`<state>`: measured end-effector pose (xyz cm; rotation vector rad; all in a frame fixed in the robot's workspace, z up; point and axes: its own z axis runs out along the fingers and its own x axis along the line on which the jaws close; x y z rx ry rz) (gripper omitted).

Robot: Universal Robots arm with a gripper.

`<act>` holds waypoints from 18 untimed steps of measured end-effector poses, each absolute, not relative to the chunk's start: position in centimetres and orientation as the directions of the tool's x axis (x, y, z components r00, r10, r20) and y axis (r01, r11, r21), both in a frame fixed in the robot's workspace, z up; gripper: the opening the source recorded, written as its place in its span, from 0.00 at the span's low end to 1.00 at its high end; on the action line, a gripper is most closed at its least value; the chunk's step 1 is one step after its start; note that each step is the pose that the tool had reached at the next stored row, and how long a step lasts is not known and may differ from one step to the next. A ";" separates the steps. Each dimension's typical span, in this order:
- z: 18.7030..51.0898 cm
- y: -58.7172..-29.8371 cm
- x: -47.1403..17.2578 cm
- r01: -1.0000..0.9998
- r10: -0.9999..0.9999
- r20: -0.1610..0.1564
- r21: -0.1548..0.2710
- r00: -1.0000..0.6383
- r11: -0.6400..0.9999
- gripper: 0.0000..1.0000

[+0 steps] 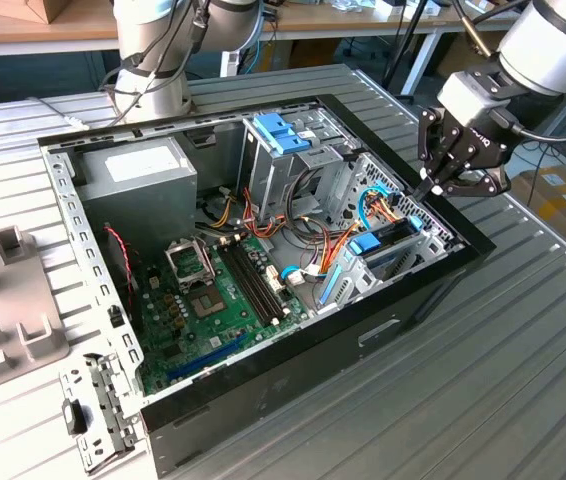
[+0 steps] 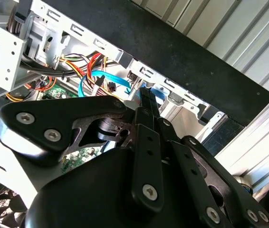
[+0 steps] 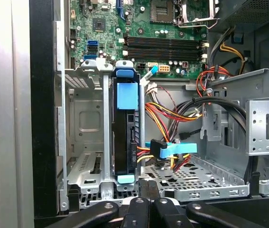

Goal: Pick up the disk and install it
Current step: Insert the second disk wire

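Silver-grey arm (image 1: 553,40), black linkage gripper (image 1: 433,185) with silver screws.

Exterior view: high, oblique, whole open computer case (image 1: 263,250). Both wrist views: close, facing drive bay end.

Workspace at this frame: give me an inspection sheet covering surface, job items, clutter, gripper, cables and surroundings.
Surface: ribbed metal table carrying an open computer case.
Job's things: the disk stands on edge in the drive bay, blue end piece up.
Clutter: loose metal bracket and grey fixture beside the case.
Grippers: gripper shut, empty, above the case's edge by the bay.
Cables: red, yellow and orange bundle; blue data cable.
Surroundings: second arm's base behind the case; workbenches beyond.
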<state>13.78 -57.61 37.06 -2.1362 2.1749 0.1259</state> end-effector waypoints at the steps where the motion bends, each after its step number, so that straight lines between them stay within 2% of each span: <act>1: 37.1 -57.6 13.8 -1.000 -0.992 -0.122 -0.005 -0.018 0.018 0.11; 7: 37.1 -57.6 13.8 -1.000 -0.992 -0.122 -0.005 -0.017 0.018 0.11; 8: 37.1 -57.6 13.8 -1.000 -0.992 -0.122 -0.005 -0.017 0.018 0.17; 9: 37.1 -57.6 13.8 -1.000 -0.992 -0.122 -0.005 -0.017 0.018 0.30; 13: 37.1 -57.6 13.8 -1.000 -0.992 -0.122 -0.005 -0.018 0.018 0.55; 18: 37.1 -57.4 13.5 -1.000 -0.992 -0.122 -0.005 -0.017 0.018 0.55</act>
